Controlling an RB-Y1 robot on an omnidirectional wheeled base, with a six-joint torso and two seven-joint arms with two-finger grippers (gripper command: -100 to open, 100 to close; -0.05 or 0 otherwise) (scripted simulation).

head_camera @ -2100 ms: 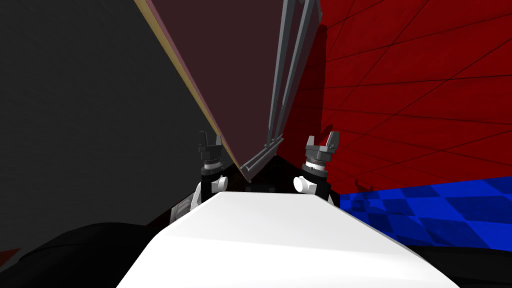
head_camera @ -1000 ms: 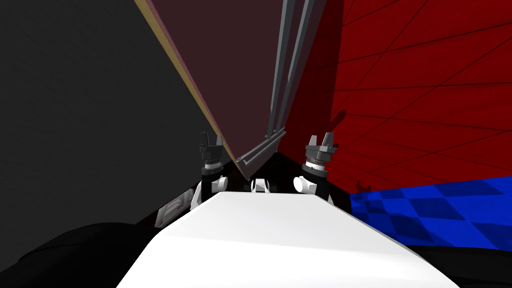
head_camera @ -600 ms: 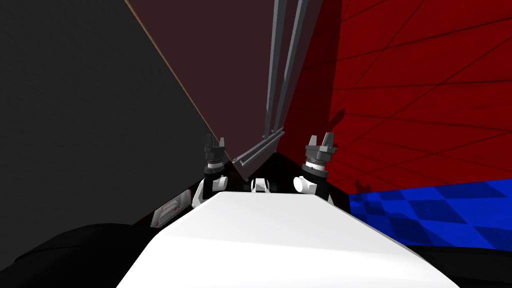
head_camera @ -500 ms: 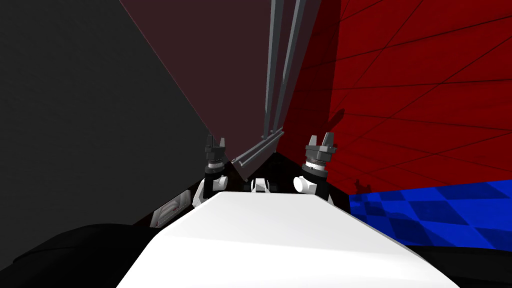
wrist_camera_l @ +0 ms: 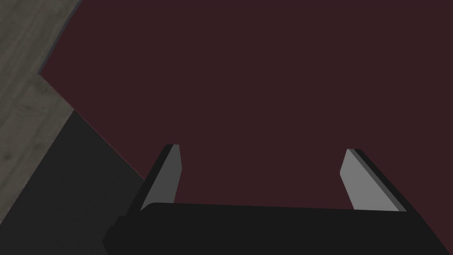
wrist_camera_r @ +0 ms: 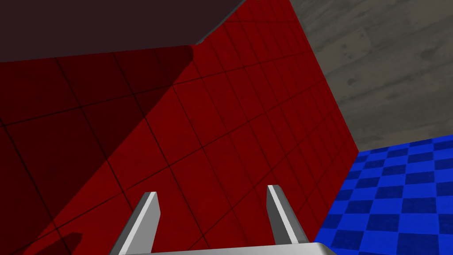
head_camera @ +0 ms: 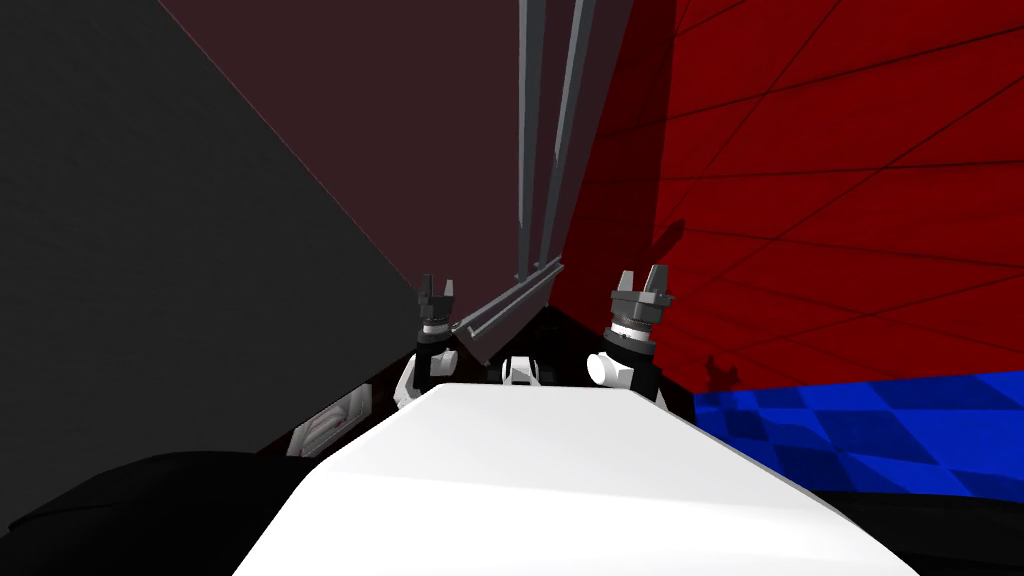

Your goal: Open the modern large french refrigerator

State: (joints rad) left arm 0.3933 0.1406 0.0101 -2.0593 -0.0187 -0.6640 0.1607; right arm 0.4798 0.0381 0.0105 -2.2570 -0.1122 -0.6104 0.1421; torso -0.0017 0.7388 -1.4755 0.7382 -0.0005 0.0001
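Since 2.1 s ago, left gripper (head_camera: 436, 293) has edged toward the 2 grey handles (head_camera: 526, 150) of the maroon refrigerator (head_camera: 420, 130) ahead; its fingers and those of right gripper (head_camera: 645, 281) stand apart, grasp and pull remaining.

Maroon fridge door (head_camera: 400, 130) blocks the way straight ahead of left gripper (head_camera: 436, 290): a flat plane close in front, with the gap between its spread fingers free (wrist view). A dark grey panel (head_camera: 150, 250) walls off that gripper's outer side. Two grey upright handles (head_camera: 527, 150) stick out from the door between the two grippers, with slanted bars (head_camera: 505, 305) below them, near the left gripper. Right gripper (head_camera: 645, 280) faces a red tiled wall (head_camera: 850, 150), fingers apart, gap free. There is a blue checked wall (head_camera: 880, 430) on its outer side.
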